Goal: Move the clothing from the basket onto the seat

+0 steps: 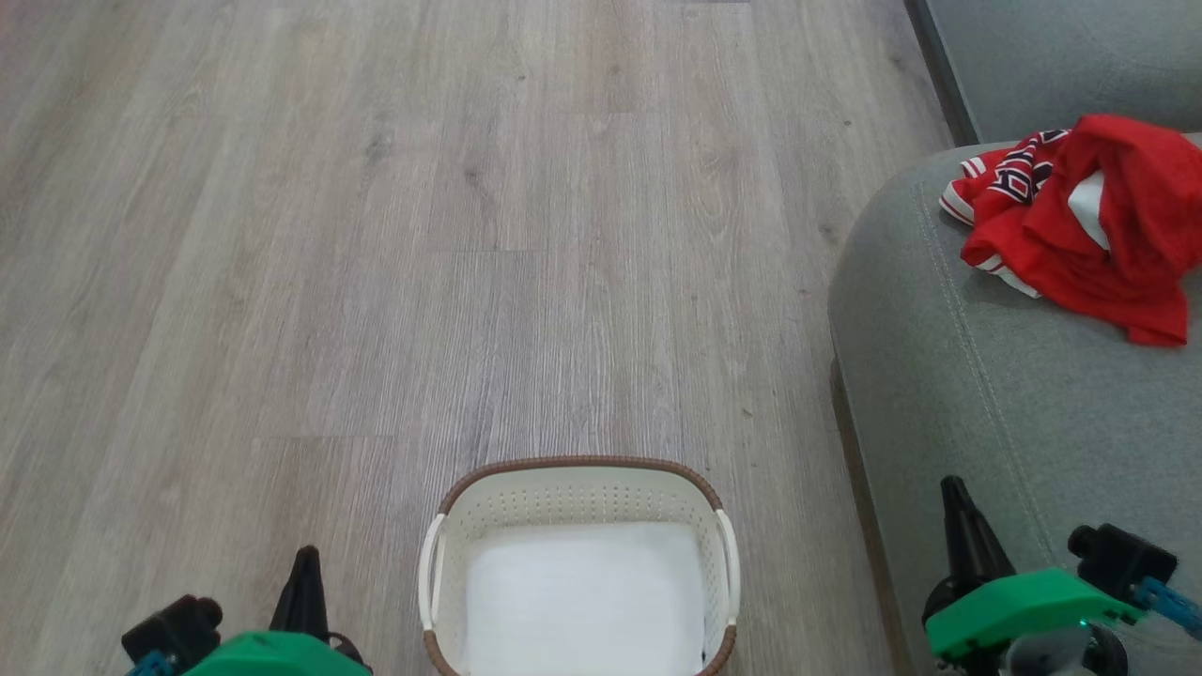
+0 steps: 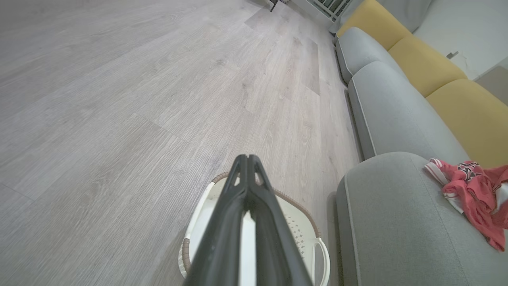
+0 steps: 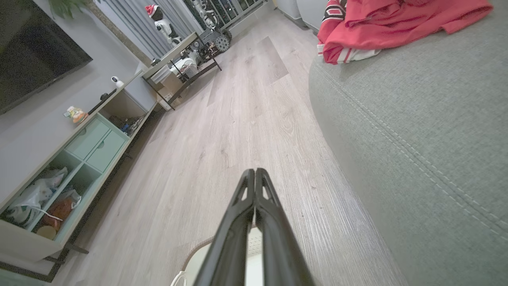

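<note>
- Heaped clothing [image 1: 1099, 225] lies on the seat [image 1: 977, 394], well apart from the basket [image 1: 579, 462].
- That basket seems empty; its near end is cropped.
- Both left gripper [image 2: 248, 159] and right gripper [image 3: 254, 172] clenched, holding nothing.

A home living room: sofa [image 2: 389, 206], wall television [image 3: 35, 51], low cabinet [image 3: 91, 143], wood-look floor [image 1: 376, 235].

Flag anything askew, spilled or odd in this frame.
Nothing spilled or damaged. The clothing lies crumpled, not folded, on the seat near its far corner; the basket stands upright on the floor, its visible inside bare.
</note>
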Controlling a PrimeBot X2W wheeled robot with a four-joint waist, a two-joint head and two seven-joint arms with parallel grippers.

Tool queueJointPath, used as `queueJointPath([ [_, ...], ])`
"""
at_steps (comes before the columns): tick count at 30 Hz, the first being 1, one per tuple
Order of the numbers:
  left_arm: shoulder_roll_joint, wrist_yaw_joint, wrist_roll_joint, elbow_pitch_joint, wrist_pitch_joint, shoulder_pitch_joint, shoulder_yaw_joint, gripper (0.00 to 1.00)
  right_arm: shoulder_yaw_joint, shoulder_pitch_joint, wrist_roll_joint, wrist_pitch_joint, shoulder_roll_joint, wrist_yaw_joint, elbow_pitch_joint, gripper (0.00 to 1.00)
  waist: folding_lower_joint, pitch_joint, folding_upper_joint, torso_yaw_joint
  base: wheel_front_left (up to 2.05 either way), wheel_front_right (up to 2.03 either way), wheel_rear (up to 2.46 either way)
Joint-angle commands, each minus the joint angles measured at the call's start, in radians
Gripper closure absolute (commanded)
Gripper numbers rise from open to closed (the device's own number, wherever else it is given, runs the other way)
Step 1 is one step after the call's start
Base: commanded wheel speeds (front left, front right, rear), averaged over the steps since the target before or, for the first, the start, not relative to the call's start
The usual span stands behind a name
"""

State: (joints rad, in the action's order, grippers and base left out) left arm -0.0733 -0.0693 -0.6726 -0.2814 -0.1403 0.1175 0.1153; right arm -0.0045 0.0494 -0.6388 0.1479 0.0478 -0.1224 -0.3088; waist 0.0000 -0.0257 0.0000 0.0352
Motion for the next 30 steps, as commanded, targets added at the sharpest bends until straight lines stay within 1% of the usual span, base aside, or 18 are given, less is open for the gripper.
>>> queueJointPath([
  [1, -0.002, 0.01, -0.027, 0.032, 0.01, -0.054, -0.026, 1.0, -0.003, -0.049, -0.03, -0.008, 0.006, -0.003, 0.037, 1.0, 0.0, 0.0, 0.0, -0.001, 0.0, 0.0, 0.0],
  [30, 0.007, 0.073, -0.327, 0.033, 0.091, -0.111, -0.093, 1.0, -0.034, -0.084, -0.343, -0.089, 0.008, -0.005, 0.046, 1.0, 0.0, 0.01, 0.0, -0.012, 0.0, 0.0, 0.0],
])
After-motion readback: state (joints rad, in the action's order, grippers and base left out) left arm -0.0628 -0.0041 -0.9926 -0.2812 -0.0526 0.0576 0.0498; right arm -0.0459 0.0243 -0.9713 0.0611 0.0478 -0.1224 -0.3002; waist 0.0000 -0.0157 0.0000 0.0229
